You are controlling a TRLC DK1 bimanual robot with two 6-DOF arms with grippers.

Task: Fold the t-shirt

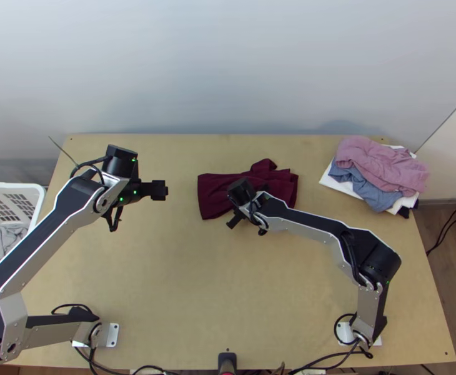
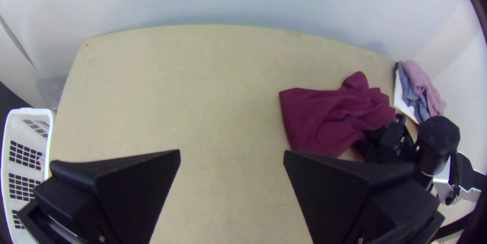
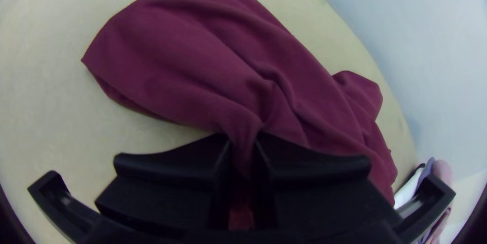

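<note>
T-shirt fabric, maroon, partly flat and partly bunched, is being borne by the far half of the tabletop, nearer the far edge than the near one. A gathered pleat on its near side is being pinched by the right tool, and the fabric is being drawn into creases around that grip. Over the left part of the tabletop, the left tool is being held with its fingers spread wide, well apart from the t-shirt. Open room is being left between them, and a broad stretch is being left between the t-shirt and the near edge. The far right corner is being taken up by a pile of pink cloth, blue-grey cloth and white cloth, its pink part being carried past the right edge. Beyond the left edge, grey cloth is being held in a white basket.
</note>
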